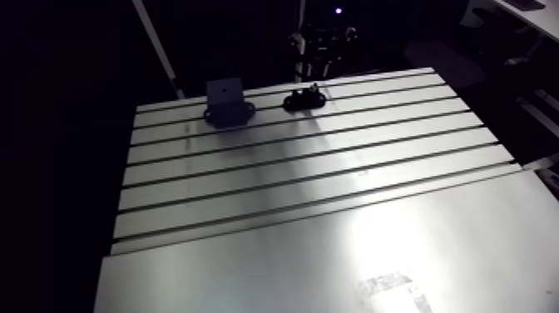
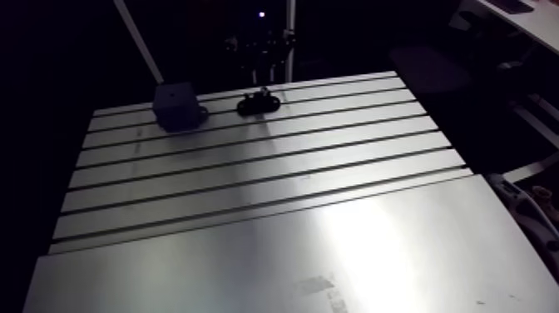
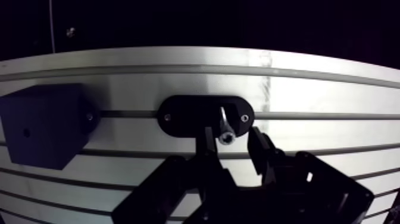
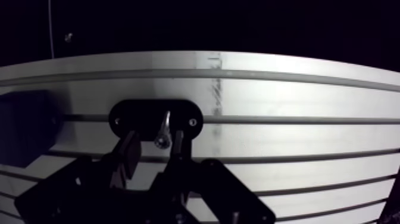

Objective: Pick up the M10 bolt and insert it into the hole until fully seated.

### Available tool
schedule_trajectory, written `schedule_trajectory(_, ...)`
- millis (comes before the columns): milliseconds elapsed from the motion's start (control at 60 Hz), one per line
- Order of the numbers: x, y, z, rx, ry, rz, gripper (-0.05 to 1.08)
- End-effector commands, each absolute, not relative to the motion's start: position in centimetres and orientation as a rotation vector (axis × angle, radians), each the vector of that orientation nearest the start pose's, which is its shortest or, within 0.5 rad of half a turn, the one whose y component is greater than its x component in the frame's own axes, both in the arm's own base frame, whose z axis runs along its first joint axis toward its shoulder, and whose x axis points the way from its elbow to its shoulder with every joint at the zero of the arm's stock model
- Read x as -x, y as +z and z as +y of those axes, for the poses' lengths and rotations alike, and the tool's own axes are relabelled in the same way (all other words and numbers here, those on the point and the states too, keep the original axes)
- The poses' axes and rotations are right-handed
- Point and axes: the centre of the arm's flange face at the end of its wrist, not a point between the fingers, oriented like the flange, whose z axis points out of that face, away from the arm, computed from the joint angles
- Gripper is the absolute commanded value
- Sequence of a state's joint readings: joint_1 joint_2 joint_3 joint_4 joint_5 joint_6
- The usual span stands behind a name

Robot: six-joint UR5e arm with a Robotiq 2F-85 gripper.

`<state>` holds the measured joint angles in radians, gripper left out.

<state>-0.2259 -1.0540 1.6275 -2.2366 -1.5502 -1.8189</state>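
Step in hand: the grasp, not closed yet; pincer (image 3: 233,146) part-open, its fingers (image 3: 259,149) straddle the M10 bolt (image 3: 225,128) with a gap showing on at least one side, so nothing is held. Bolt sits tilted in a black oval holder (image 3: 184,116) near the far edge of the bench (image 3: 333,95); the bright end nearest the pincer looks like the head. A dark block (image 3: 44,131) lies beside the holder along the same far edge, apart from it; a small hole (image 1: 225,86) shows on its top face, likely the target. Insertion not begun

To do it well: centre the bolt between the pads before closing. It looks nearer one finger, so an off-centre close may tip it in the holder. Go low enough to grip squarely, clear of the holder. Close firm, lift along the bolt's axis so it doesn't bind. Check tilt in the grip before heading to the block, a skewed bolt will likely jam at the hole
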Motion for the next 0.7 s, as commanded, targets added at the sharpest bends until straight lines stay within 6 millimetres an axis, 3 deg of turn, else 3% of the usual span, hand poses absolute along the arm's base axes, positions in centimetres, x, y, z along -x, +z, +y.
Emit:
schedule_trajectory(17, 66.1, 22.7, 1.4, 0.035, 0.0, 3.231, 0.58)
schedule_trajectory(700, 66.3, 21.1, 1.4, 0.037, -0.002, 3.218, 0.58)
